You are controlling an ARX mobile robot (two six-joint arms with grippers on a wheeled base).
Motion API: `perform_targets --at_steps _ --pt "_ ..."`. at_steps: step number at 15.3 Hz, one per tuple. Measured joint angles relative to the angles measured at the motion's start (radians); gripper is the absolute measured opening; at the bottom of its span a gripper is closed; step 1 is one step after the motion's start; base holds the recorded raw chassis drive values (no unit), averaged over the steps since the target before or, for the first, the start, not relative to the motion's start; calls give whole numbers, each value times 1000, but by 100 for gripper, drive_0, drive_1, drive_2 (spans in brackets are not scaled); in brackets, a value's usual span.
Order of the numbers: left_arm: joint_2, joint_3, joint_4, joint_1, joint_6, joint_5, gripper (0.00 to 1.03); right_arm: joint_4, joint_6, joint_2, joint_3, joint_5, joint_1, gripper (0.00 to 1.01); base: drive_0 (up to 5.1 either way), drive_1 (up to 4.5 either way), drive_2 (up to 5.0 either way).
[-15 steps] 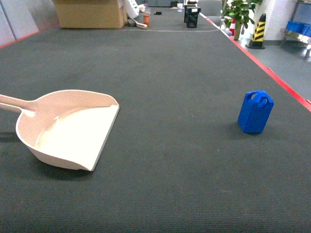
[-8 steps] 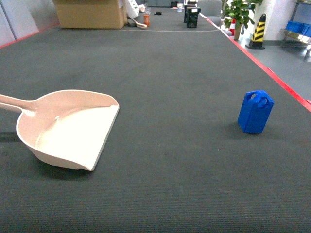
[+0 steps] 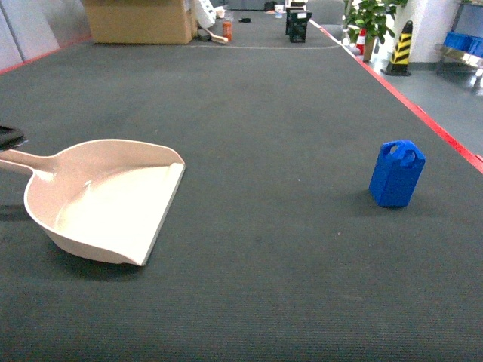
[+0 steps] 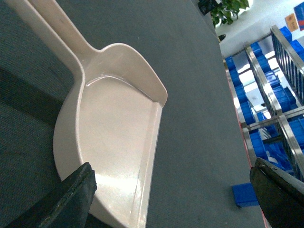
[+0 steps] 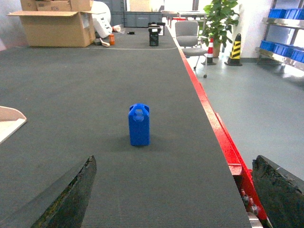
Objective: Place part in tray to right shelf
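Barely anything has shifted since a second ago, except a dark bit of the left gripper (image 3: 9,137) has crept in at the left edge of the head view, right above the tray's handle. Part and tray sit exactly where they were.

The tray (image 3: 113,197) lies flat on the dark mat (image 3: 264,249) at left, lip pointing toward the middle, nothing in it. The part (image 3: 397,173) stands upright well apart from it, over on the right near the red edge strip (image 3: 423,117). In the left wrist view the fingers (image 4: 71,197) are spread wide with the scoop between them, touching nothing. The right gripper (image 5: 175,199) is also wide open, gripping nothing, with the part ahead between its fingers, nearer the left one.

My guess at the step in hand: left goes for the tray handle while right lines up on the part. I'd come down on the handle close to the scoop so it doesn't sag, and pinch the part across its flat sides, low enough that it doesn't tip.

Nothing sits between part and tray. The cardboard box (image 3: 139,20), potted plant (image 3: 370,19) and striped cone (image 3: 401,47) are all far back. The right shelf (image 4: 266,95) with its blue crates (image 4: 247,111) runs past the red edge, so I'd watch that edge when swinging over.
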Motion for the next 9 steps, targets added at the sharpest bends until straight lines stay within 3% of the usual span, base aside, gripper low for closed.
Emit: perform_targets --at_steps 3,9 --pt "162 134 2 19 -5 -5 98 0 0 0 0 0 0 98 0 0 0" --pt "374 338 -13 110 -41 -27 98 0 0 0 0 0 0 98 0 0 0"
